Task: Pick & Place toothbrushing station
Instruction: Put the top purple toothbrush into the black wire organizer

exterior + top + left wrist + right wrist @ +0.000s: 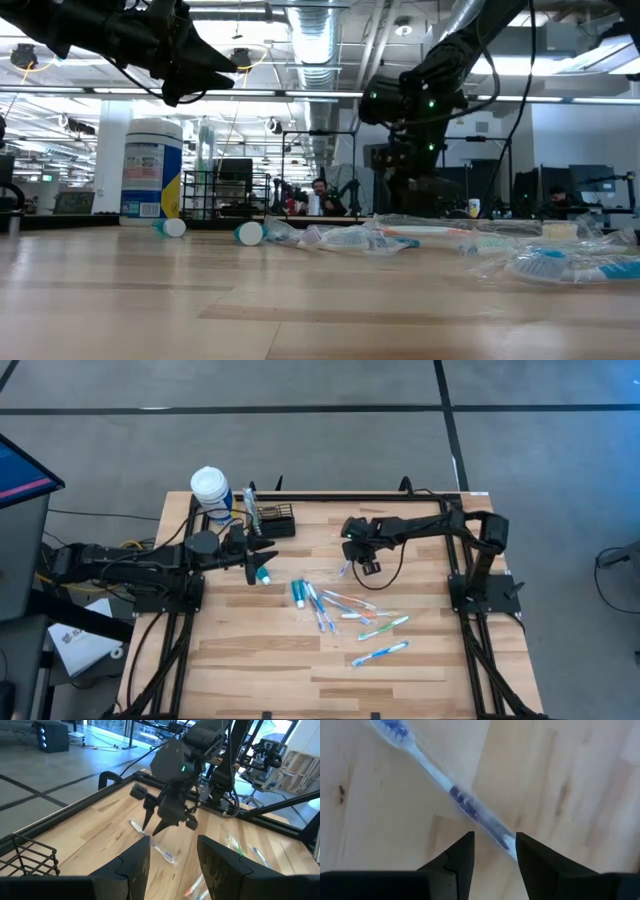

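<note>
Wooden slats of my table (250, 670) fill the overhead view, grey floor around it. I see the toothbrushing station (277, 520), a black wire-mesh caddy, at about eleven o'clock near the far edge, just beside a white-capped bottle (211, 490). My right gripper (493, 846) is low over a wrapped toothbrush (454, 794) lying alone at about one o'clock; its fingers stand apart, straddling the handle's end, not clamped. My left gripper (171, 865) hovers near the caddy with fingers spread, empty. More wrapped toothbrushes (350, 615) lie scattered around the centre.
</note>
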